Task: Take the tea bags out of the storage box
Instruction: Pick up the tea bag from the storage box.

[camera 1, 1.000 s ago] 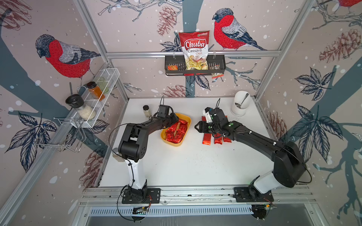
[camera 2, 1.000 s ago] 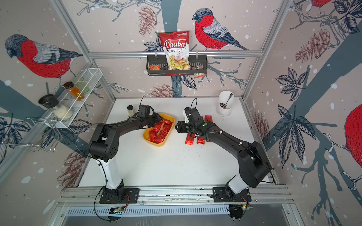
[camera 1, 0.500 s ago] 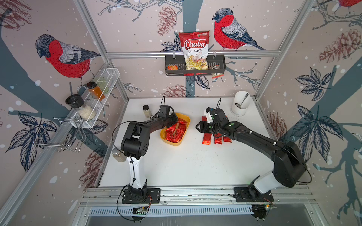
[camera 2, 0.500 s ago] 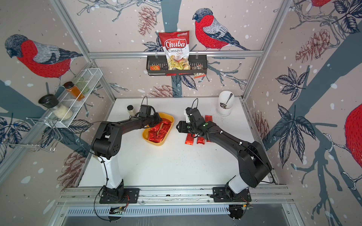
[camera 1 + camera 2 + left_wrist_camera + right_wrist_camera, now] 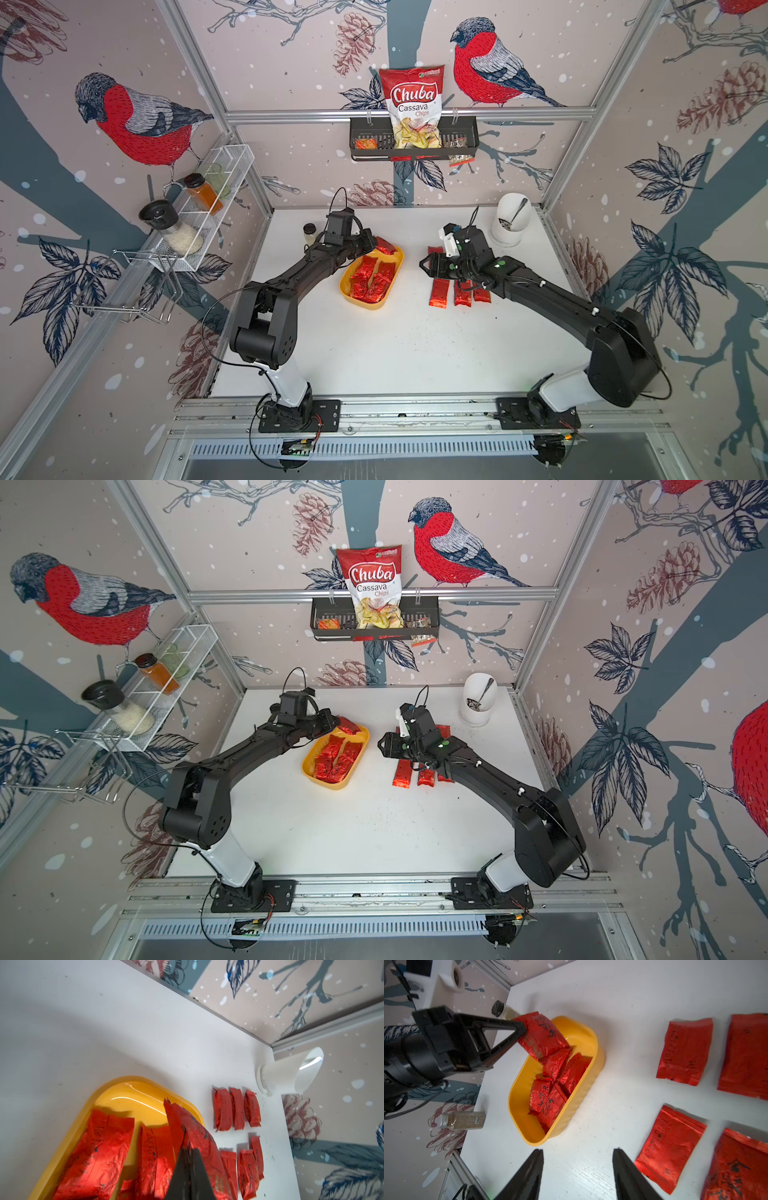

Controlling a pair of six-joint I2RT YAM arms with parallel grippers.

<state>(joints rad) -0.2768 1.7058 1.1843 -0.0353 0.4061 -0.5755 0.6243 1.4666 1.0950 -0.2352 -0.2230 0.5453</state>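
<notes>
Left tool [image 5: 522, 1029] pinching one bag [image 5: 544, 1036] over the box [image 5: 598, 1059]

In a top view the bag hangs at the box's 1 o'clock end, nipped by a short edge; a heap [image 5: 372, 278] remains inside; rows [image 5: 439, 293] lie on the table [image 5: 415, 353] at 3 o'clock; the foil looks light, crinkly and slippery, probably best taken at a flat sealed edge; right tool [image 5: 577, 1153] half-wide, empty.

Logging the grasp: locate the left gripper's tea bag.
In both top views the held tea bag hangs above the storage box at its far end, in the left gripper.
</notes>
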